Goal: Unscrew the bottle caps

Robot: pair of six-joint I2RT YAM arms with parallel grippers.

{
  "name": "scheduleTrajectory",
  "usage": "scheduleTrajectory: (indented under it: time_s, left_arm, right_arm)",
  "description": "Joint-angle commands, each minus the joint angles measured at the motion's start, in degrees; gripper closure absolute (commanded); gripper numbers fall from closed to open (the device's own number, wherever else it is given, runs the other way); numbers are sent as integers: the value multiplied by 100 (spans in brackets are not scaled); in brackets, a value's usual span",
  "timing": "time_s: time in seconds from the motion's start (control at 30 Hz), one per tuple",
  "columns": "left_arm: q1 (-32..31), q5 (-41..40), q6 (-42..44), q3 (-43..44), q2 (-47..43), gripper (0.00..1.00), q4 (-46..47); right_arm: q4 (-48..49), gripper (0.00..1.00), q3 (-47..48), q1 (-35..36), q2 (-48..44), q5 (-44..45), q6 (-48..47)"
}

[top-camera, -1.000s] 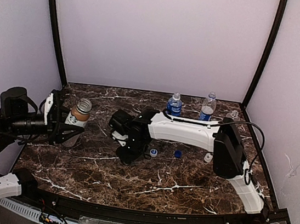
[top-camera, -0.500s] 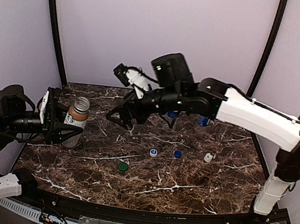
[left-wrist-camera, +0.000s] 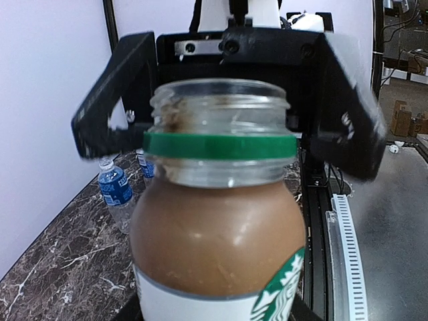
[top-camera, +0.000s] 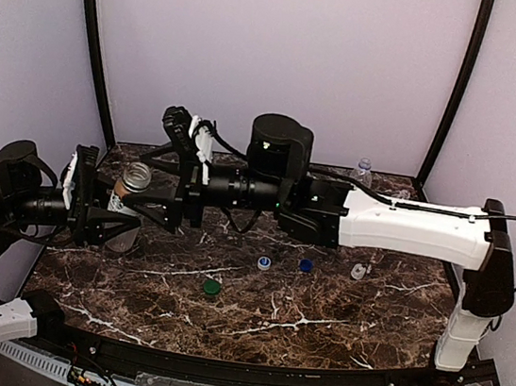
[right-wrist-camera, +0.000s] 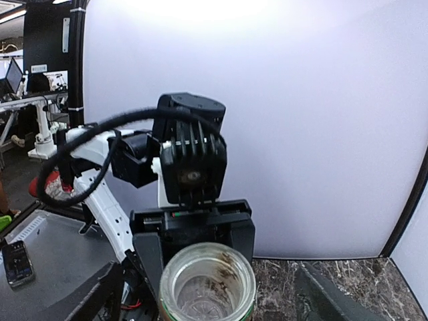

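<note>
Top view, left gripper (top-camera: 114,219): grasping the brown bottle (top-camera: 132,184) low on its body, near the worktop's left edge.
Top view, right gripper (top-camera: 145,209): released, its fingers standing wide either side of the bottle's open neck.
Top view, obstruction: the right arm (top-camera: 396,226) is spanning the worktop and hiding much of the back edge. A clear bottle (top-camera: 363,172) is showing behind it.
Top view, mid-worktop: green cap (top-camera: 212,288), blue caps (top-camera: 264,262) (top-camera: 306,265) and white cap (top-camera: 358,272) are lying loose.
Left wrist view: two blue-labelled bottles (left-wrist-camera: 115,192) (left-wrist-camera: 145,167) are standing behind, towards the back edge.
Right wrist view: the bottle's mouth is gaping uncapped.

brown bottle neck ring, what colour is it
Green: the ring on the bottle shows best in the left wrist view.
</note>
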Motion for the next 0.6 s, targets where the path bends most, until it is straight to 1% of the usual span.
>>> scheduleTrajectory:
  time_s: [0.0, 0.13, 0.23, 0.27, 0.4, 0.47, 0.5, 0.53, 0.57]
  left_arm:
    - [28, 164, -84, 179, 20, 82, 113]
    - [28, 157, -73, 187, 12, 82, 151]
    - [28, 193, -82, 183, 20, 82, 158]
    - [28, 188, -80, 182, 20, 82, 159]
    - [26, 159, -109, 184, 12, 82, 200]
    - [27, 146, -99, 201, 7, 82, 217]
    - [28, 136, -92, 205, -1, 82, 220]
    - [28, 107, -87, 206, -3, 82, 216]
    - [28, 92, -86, 200, -12, 82, 211]
  right_arm:
    - [246, 21, 388, 8, 119, -54, 76]
    - [99, 41, 501, 11, 319, -110, 198]
    - [50, 47, 551, 21, 386, -223, 207]
    - [2, 51, 592, 30, 416, -240, 207]
    - [-450, 72, 917, 30, 559, -254, 180]
    - [-610, 80, 994, 29, 572, -300, 148]
    - [-664, 83, 999, 29, 571, -296, 141]
    - [-724, 83, 1004, 22, 562, -270, 132]
    - [-789, 80, 1004, 18, 552, -235, 114]
